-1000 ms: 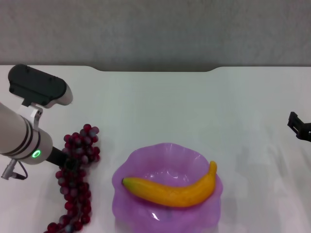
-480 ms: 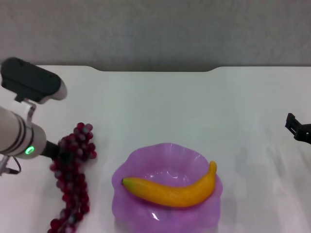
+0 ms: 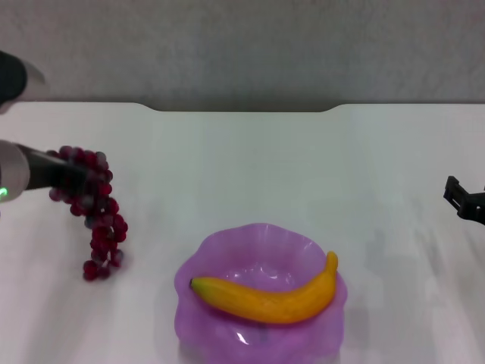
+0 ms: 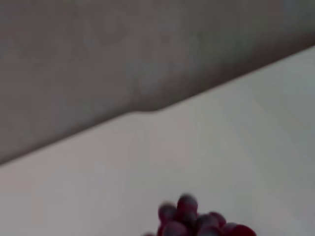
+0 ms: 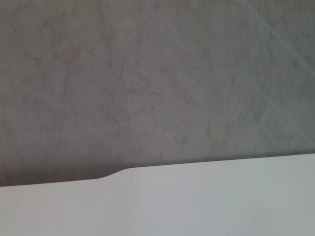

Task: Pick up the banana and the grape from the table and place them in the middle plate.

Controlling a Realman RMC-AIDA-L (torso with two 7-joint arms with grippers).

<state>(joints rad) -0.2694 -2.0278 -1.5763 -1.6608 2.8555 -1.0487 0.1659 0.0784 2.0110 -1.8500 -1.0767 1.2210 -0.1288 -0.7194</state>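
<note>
head view showed the left gripper [image 3: 72, 178] at the left edge of the scene, closed on the upper end of the grape [image 3: 92, 212]. the bunch was lifted off the table [image 3: 250, 167]: its top was caught at the gripper and the rest hung down in a loose curve, with the lowest berries dangling toward the white surface, though whether they touched it could not be told. the grape hung to the left of the middle plate [image 3: 227, 250], well apart from it, and none of it was over the rim.

the banana [image 3: 273, 297] lay inside the middle plate, curved along the bowl's near side, with its dark tip pointing left and its other end raised against the right part of the wavy rim. the plate itself sat on the near part of the table, a little right of the bunch.

the right gripper [image 3: 464, 202] was parked at the far right edge, only a dark part of it showing above the table, and whether its fingers were apart or together could not be told.

left wrist view caught just the top of the grape [image 4: 197, 221] against the table [image 4: 221, 147] and the grey wall [image 4: 123, 49] behind its notched far edge. right wrist view held only table and wall.
</note>
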